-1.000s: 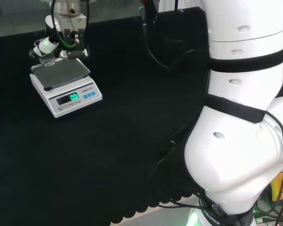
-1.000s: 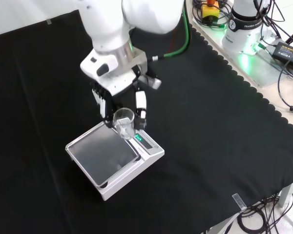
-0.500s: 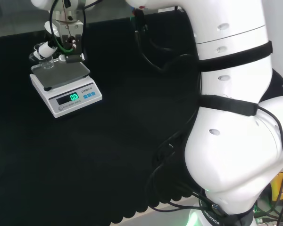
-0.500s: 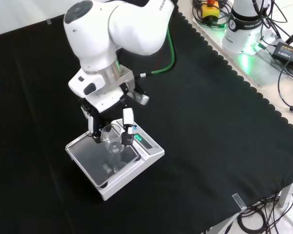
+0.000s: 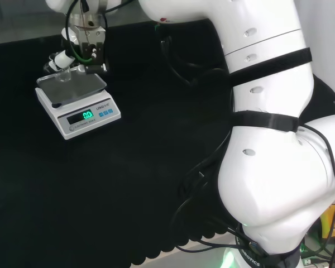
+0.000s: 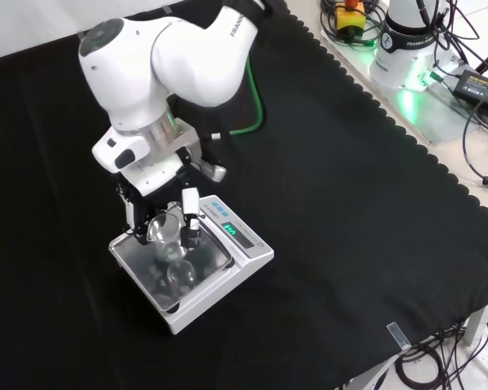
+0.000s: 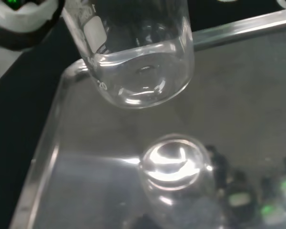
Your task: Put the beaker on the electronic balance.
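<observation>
A small clear glass beaker (image 6: 167, 230) hangs just above the steel pan of the white electronic balance (image 6: 220, 264), with my hand (image 6: 159, 203) shut on it from above. In the head view the beaker (image 5: 63, 75) sits over the pan's far side, under the hand (image 5: 81, 53), and the balance (image 5: 78, 106) shows a green display. The wrist view looks past the beaker's (image 7: 133, 57) base to the pan (image 7: 248, 109) below, where the glass is mirrored. A gap shows between the base and its reflection.
Black cloth covers the bench around the balance. In the front view cables and boxes (image 6: 439, 57) lie beyond the cloth's scalloped edge at the upper right. The arm's big white links (image 5: 268, 139) stand at the head view's right.
The hand has carried the beaker from beside the balance's display edge to over the pan and lowered it closer to the steel. The balance has not moved.
</observation>
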